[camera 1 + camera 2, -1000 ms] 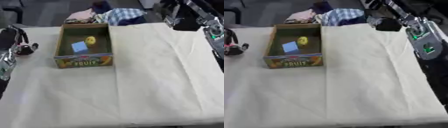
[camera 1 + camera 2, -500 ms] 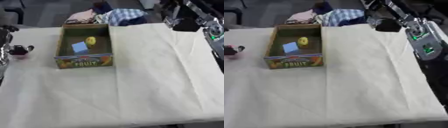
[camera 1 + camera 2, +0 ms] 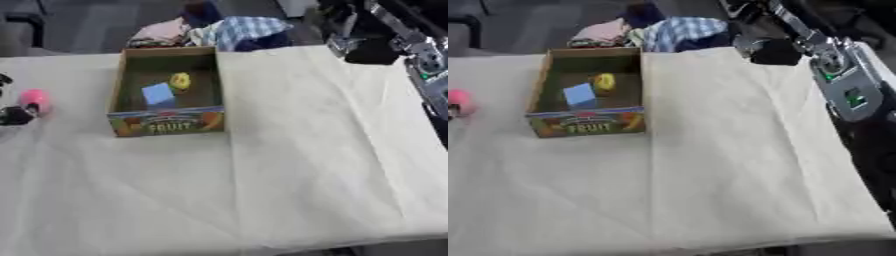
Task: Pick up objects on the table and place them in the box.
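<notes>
Box point(image 3: 166, 121) sits on the table point(image 3: 306, 165), over on the left side and near the far edge. It is open on top. The word FRUIT is on its front wall. Inside it lie a blue block point(image 3: 158, 94) and a small yellow thing point(image 3: 180, 80), just beside each other. A pink thing point(image 3: 35, 98) is at the left edge of the table, near the box but apart from it. The left hand point(image 3: 12, 115) is right at that edge, touching the pink thing. I cannot tell if its fingers are spread or pinching. The right hand point(image 3: 773, 50) hangs over the far right part of the table, well apart from the box. It looks dark and blurry, so I cannot tell how its fingers are. Some clothes point(image 3: 223, 31) lie in a pile behind the box.
</notes>
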`<state>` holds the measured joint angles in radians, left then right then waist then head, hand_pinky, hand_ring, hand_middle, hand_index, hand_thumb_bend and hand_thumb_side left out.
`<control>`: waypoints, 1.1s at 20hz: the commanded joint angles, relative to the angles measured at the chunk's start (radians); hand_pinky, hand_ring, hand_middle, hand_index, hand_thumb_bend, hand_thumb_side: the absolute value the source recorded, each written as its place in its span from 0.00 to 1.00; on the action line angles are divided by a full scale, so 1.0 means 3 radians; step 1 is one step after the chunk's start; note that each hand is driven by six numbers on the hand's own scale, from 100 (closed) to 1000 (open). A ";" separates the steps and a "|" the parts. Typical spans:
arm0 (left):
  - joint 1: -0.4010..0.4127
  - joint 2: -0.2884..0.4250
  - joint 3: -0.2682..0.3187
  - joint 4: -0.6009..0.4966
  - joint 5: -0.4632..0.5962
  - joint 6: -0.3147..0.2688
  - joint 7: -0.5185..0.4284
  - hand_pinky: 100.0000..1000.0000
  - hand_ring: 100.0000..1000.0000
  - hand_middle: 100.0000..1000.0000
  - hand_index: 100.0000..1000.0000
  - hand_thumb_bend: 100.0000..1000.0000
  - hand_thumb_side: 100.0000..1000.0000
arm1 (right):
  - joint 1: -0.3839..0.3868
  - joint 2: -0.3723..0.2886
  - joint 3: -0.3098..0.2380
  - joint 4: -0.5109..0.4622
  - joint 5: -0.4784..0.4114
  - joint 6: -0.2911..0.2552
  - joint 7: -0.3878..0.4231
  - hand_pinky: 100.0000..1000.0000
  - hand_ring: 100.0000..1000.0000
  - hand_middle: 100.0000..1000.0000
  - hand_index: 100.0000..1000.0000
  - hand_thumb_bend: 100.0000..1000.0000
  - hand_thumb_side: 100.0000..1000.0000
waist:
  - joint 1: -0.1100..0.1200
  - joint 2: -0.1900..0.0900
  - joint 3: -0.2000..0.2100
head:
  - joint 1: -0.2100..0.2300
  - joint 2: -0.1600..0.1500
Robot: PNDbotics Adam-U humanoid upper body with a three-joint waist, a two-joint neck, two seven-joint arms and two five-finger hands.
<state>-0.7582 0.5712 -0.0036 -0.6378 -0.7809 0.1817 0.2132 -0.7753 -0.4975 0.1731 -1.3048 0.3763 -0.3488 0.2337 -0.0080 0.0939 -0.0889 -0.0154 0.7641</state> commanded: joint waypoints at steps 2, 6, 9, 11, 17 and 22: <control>-0.0063 0.0090 0.0029 0.0027 0.0082 -0.0034 0.0036 0.66 0.66 0.69 0.76 0.36 0.10 | -0.0098 -0.0032 -0.0020 -0.0009 -0.0035 -0.0015 0.0017 0.65 0.69 0.70 0.85 0.00 0.50 | -0.0005 -0.0019 -0.0029 | 0.0003 -0.0032; -0.0084 0.0081 0.0024 0.0044 0.0072 -0.0026 0.0062 0.64 0.63 0.65 0.73 0.35 0.08 | -0.0113 -0.0026 -0.0015 -0.0001 -0.0045 -0.0020 0.0023 0.65 0.69 0.69 0.85 0.00 0.51 | -0.0015 0.0018 -0.0068 | 0.0014 -0.0043; -0.0084 0.0070 0.0027 0.0059 0.0030 0.0028 0.0141 0.61 0.56 0.56 0.65 0.32 0.03 | -0.0113 -0.0026 -0.0015 0.0008 -0.0052 -0.0021 0.0026 0.65 0.69 0.69 0.85 0.00 0.51 | -0.0019 0.0039 -0.0085 | 0.0016 -0.0049; -0.0077 0.0061 0.0034 0.0074 0.0006 0.0071 0.0215 0.58 0.51 0.49 0.58 0.28 0.00 | -0.0110 -0.0025 -0.0019 0.0015 -0.0056 -0.0020 0.0023 0.64 0.69 0.69 0.85 0.00 0.51 | -0.0022 0.0047 -0.0091 | 0.0012 -0.0050; -0.0071 0.0061 0.0075 0.0015 0.0108 0.0137 0.0584 0.52 0.41 0.38 0.44 0.17 0.00 | -0.0094 -0.0025 -0.0028 0.0027 -0.0062 -0.0019 0.0017 0.64 0.69 0.69 0.85 0.00 0.52 | -0.0018 0.0048 -0.0085 | 0.0010 -0.0039; -0.0085 0.0105 -0.0012 -0.0328 0.0413 0.0007 0.0637 0.52 0.40 0.35 0.42 0.10 0.00 | -0.0067 -0.0024 -0.0035 0.0035 -0.0062 -0.0015 0.0014 0.64 0.69 0.69 0.85 0.00 0.53 | -0.0010 0.0023 -0.0057 | 0.0006 -0.0029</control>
<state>-0.7610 0.5635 -0.0031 -0.6932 -0.6781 0.1941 0.4002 -0.7817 -0.4887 0.1733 -1.2870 0.3672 -0.3553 0.2406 -0.0142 0.1201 -0.1063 -0.0117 0.7552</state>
